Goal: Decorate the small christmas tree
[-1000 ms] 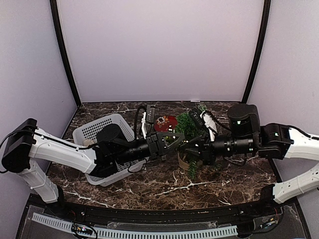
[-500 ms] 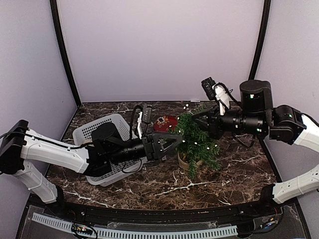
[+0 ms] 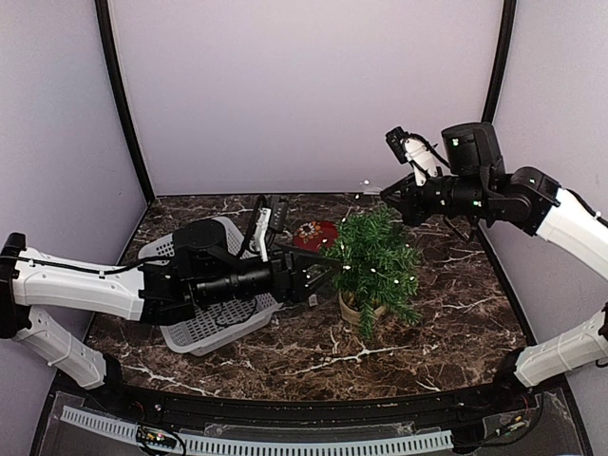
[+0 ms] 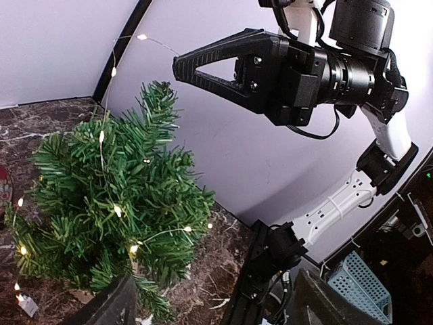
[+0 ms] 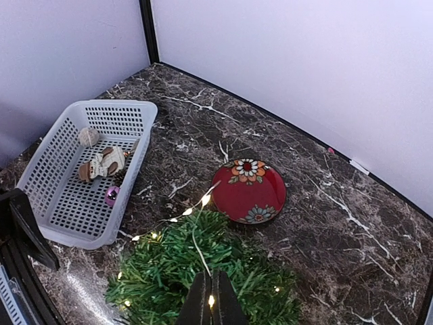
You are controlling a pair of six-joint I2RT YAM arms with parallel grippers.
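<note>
top view: the tree (image 3: 377, 269) stands on the table (image 3: 437, 313) right of the basket (image 3: 214, 332), the left gripper (image 3: 323, 277) spread wide and empty beside it. left wrist: the right gripper (image 4: 181, 68) hangs above the tree, pinched shut on the light string (image 4: 112, 71). right wrist: that string drops into the branches.

Left arm (image 3: 95, 285) stretched low and nearly level, left gripper (image 3: 328, 275) with jaws spread wide, right arm (image 3: 560, 214) held high, elbow bent, right gripper (image 3: 388, 196) pinched tight

Light string (image 4: 142, 37) (thin, lit) from small christmas tree (image 4: 115, 203) up to tip of closed right tool (image 4: 177, 68)
</note>
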